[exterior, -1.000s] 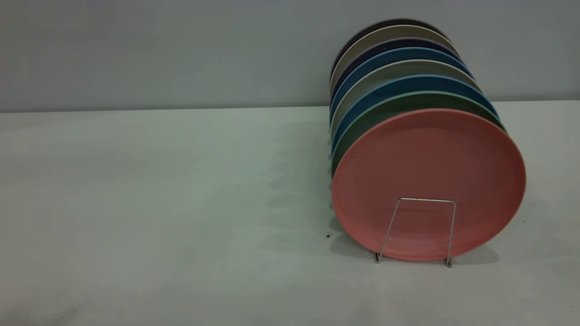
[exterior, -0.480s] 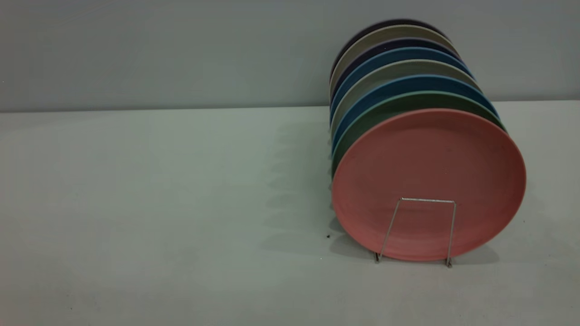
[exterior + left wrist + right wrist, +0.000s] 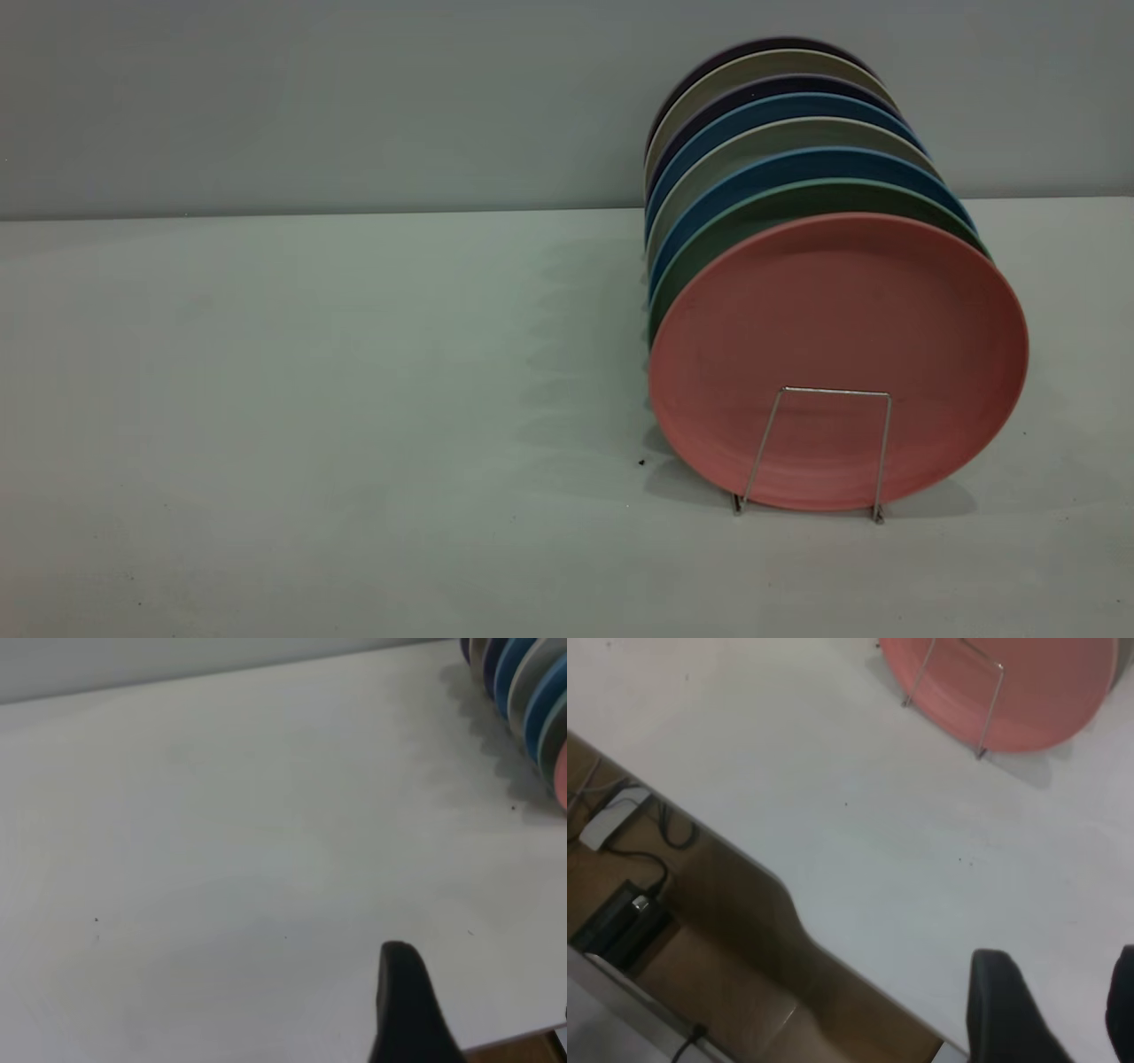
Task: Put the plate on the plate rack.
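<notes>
The salmon-pink plate (image 3: 837, 354) stands on edge at the front of the plate rack (image 3: 819, 443), leaning back against a teal-green plate (image 3: 709, 257) and a row of blue and grey plates behind it. You can see 1 squared wire loop crossing the pink plate's lower face, its 2 feet on the white table (image 3: 310, 399). That loop is what keeps the plate from sliding forward, and the stack behind keeps it near upright, so by this view the plate looks seated and the task looks done.

Neither arm appears in the exterior view. Your right gripper (image 3: 1050, 1010) hangs over the table's near edge, well apart from the rack, with the pink plate (image 3: 1010, 691) and the wire loop (image 3: 957, 691) visible farther off. Its 2 dark fingers (image 3: 1001, 1010) stand spread with bare table showing between them, holding nothing. That fits an arm that has let go and backed off to leave the rack undisturbed.

Your left gripper (image 3: 407, 1010) is still moving over bare table, with the plate row only at the far corner of its wrist view. Just 1 dark finger (image 3: 403, 1001) shows there, so you cannot tell whether it is spread or closed.

Below the table edge, the right wrist view shows cables and a black box (image 3: 620, 921).
</notes>
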Tool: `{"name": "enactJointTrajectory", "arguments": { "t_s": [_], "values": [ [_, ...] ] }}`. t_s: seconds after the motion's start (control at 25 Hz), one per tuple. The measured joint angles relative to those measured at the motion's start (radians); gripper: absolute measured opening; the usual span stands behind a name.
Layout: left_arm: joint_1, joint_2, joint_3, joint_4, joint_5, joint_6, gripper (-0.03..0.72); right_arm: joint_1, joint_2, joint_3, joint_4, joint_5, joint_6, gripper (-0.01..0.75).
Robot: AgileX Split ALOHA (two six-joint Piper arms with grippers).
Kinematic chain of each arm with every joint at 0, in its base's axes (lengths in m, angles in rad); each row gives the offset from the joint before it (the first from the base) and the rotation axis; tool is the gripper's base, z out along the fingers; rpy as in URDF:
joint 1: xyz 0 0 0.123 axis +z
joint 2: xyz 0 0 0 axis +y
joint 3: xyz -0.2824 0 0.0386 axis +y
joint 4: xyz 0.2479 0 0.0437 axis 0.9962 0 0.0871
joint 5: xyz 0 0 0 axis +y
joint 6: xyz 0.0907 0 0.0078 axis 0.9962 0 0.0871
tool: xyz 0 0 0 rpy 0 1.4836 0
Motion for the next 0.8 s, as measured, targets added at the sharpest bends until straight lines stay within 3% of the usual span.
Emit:
{"name": "enactJointTrajectory", "arguments": {
  "t_s": [0.8],
  "values": [
    [-0.028, -0.026, 0.170, 0.005, -0.016, 0.120, 0.456, 0.000, -0.058, 0.001, -0.002, 0.002, -0.005, 0.266]
  ]
}}
